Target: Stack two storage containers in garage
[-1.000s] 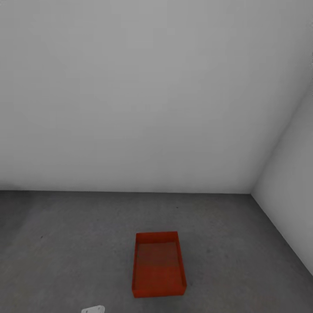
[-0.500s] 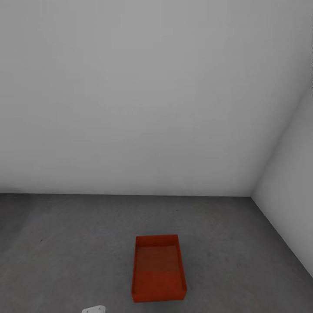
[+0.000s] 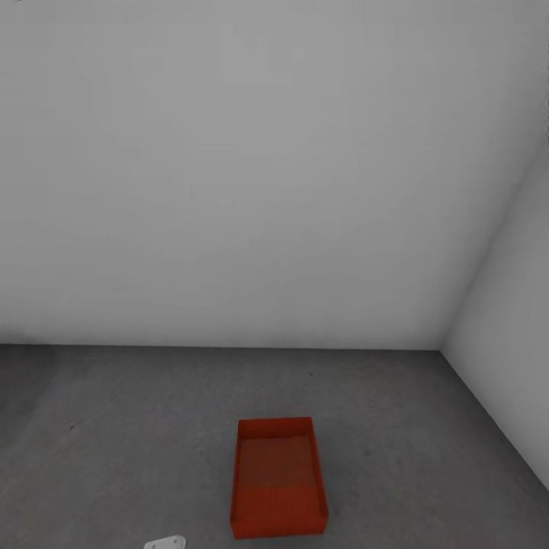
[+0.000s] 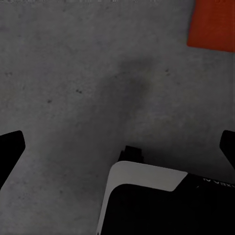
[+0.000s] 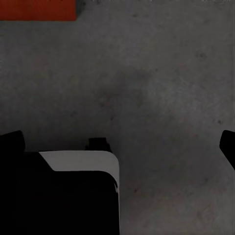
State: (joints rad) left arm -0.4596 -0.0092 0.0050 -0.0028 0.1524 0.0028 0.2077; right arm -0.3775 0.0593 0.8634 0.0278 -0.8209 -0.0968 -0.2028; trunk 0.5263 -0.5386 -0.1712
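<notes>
You're in the garage, and one orange-red storage container [image 3: 278,480] sits flat on the dark grey concrete floor [image 3: 114,442], open side up, well short of the grey-white back wall [image 3: 229,168] and off the side wall [image 3: 511,366]. Beside the container, your left gripper [image 4: 117,147] hangs over bare floor with its black fingertips [image 4: 10,147] spread wide, holding nothing. Your right gripper [image 5: 120,147] is likewise wide open and empty, the container's edge [image 5: 36,10] near it.
</notes>
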